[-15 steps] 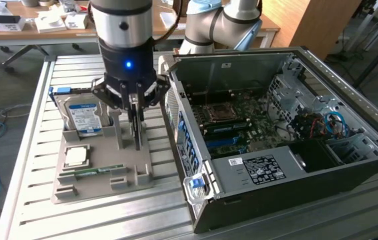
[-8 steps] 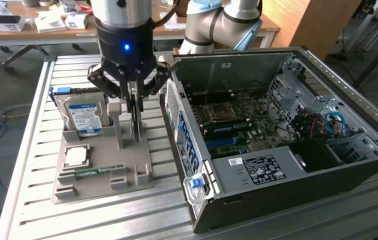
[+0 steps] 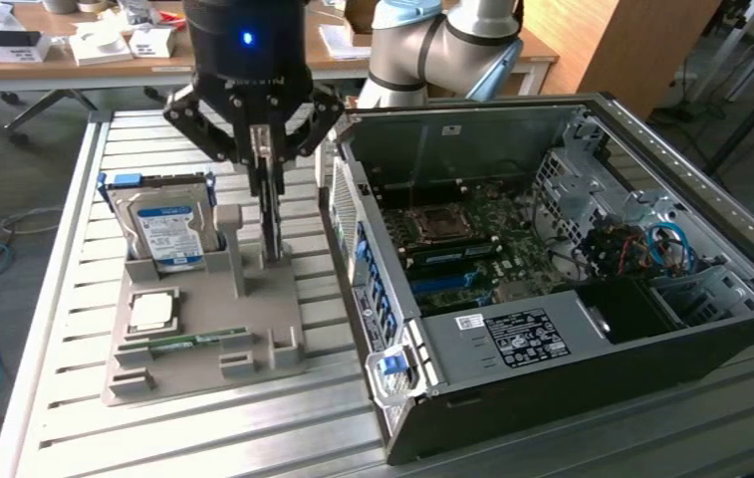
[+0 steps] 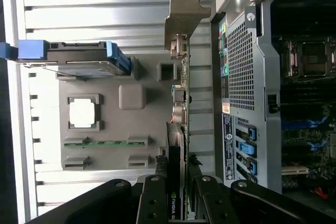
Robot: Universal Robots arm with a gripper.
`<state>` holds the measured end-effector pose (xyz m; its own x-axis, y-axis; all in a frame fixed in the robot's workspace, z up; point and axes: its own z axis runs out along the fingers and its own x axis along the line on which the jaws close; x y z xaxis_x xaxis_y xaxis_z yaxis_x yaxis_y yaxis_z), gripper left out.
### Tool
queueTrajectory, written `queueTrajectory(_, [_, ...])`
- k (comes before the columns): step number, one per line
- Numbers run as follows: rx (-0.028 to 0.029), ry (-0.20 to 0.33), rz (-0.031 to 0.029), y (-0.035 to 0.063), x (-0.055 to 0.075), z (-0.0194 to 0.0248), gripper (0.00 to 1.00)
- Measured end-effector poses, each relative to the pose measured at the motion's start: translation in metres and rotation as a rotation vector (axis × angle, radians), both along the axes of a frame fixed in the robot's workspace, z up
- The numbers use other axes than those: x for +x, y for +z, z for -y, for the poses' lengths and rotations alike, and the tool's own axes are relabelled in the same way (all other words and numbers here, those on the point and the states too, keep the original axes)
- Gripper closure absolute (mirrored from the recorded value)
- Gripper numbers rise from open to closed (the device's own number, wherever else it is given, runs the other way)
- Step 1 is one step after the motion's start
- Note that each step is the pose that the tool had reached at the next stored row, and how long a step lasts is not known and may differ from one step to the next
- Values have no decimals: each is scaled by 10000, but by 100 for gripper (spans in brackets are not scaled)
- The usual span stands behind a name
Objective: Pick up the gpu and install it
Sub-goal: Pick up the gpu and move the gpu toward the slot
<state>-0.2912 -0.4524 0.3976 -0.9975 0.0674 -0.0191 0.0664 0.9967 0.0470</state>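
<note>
Gripper hangs over the grey parts holder, pointing straight down. Its fingers are narrow, closed on the gpu, one on each flat side near the top edge.

The gpu stands upright on edge, thin as a blade in the exterior view. Its lower edge is at the holder's slot, on the holder's side nearest the pc case. Can't tell if it's still seated or just clear of the slot. Wrist view looks down the card's edge: metal bracket at the far end, dark label w/ green logo right btwn the fingers.

Other items in the holder:
- Hard drive, silver w/ blue label and blue rails, upright at the back, on the exterior view's left of the gpu, apart from it.
- Square cpu flat in its recess, in front of the drive.
- Green memory stick flat in a groove, just in front of the cpu.

The pc case lies on its side w/ panel off, just beside the holder on the exterior view's right. Motherboard is exposed, w/ blue slots and an empty cpu socket visible.

Holder and case both sit on the slatted metal table. Arm base is behind the case.
</note>
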Motion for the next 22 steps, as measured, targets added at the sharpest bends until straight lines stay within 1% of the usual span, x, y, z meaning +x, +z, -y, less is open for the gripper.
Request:
queueTrajectory(7, [0, 0, 0, 301, 1, 0, 74])
queueTrajectory(13, [1, 0, 0, 460, 5, 0, 74])
queueTrajectory(15, [1, 0, 1, 487, 6, 0, 74])
queueTrajectory(20, [1, 0, 0, 488, 7, 0, 74])
queueTrajectory(22, [0, 2, -2, 489, 28, 0, 74])
